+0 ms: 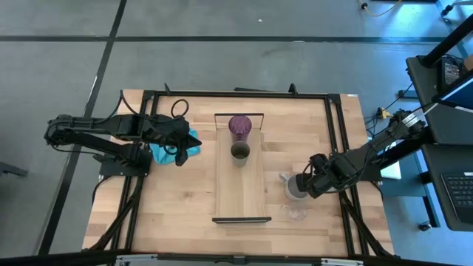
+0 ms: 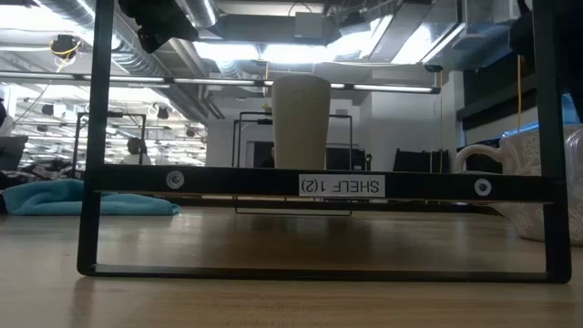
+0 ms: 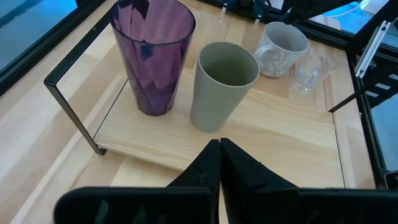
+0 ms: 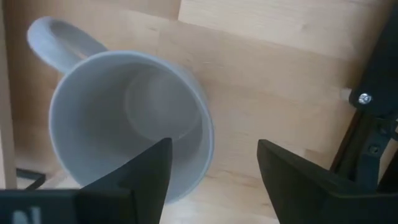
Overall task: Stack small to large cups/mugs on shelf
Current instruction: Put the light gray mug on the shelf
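The shelf [image 1: 240,196] lies across the table's middle. On its far end stand the tall purple tumbler [image 1: 240,126] and, just nearer, the olive cup [image 1: 240,153], both upright on their bases. The grey handled mug [image 4: 124,118] stands upright on the table right of the shelf, with the tiny clear glass [image 1: 297,213] in front of it. My right gripper [image 4: 214,152] is open and points down over the mug's right-hand rim, one finger above the mug's hollow and one outside its wall. My left gripper [image 3: 221,158] is shut, above the teal cloth [image 1: 177,146], left of the shelf.
Black rails [image 1: 336,148] run along the tabletop's sides and far edge. The shelf's thin black end frame [image 2: 319,182] stands close before the low camera. Bare shelf board lies between the olive cup and the near end frame [image 1: 241,219].
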Robot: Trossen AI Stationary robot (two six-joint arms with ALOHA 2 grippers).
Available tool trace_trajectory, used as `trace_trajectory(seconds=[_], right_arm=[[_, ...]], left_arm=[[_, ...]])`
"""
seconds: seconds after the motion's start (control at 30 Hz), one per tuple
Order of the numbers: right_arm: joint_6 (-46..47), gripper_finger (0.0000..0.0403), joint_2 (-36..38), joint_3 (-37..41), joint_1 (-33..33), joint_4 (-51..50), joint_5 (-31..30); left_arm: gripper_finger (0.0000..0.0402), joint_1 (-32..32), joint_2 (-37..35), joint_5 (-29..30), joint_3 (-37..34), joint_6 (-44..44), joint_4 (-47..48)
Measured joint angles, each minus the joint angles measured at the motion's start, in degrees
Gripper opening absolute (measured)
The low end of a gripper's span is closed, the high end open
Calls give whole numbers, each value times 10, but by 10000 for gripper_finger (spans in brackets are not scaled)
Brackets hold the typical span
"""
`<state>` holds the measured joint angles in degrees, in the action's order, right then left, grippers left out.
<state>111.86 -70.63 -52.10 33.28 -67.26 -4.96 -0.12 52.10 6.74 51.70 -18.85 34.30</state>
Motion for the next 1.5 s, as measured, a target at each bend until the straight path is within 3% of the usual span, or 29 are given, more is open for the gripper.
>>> trace_trajectory(seconds=[0.53, 0.97, 1.5], right_arm=[[51, 234, -74, 0, 0, 8, 20], [64, 114, -78, 0, 0, 36, 17], [63, 76, -78, 0, -1, 56, 15]], left_arm=[[7, 0, 0, 0, 0, 0, 0], [13, 0, 0, 0, 0, 15, 12], [14, 0, 0, 0, 0, 30, 12]])
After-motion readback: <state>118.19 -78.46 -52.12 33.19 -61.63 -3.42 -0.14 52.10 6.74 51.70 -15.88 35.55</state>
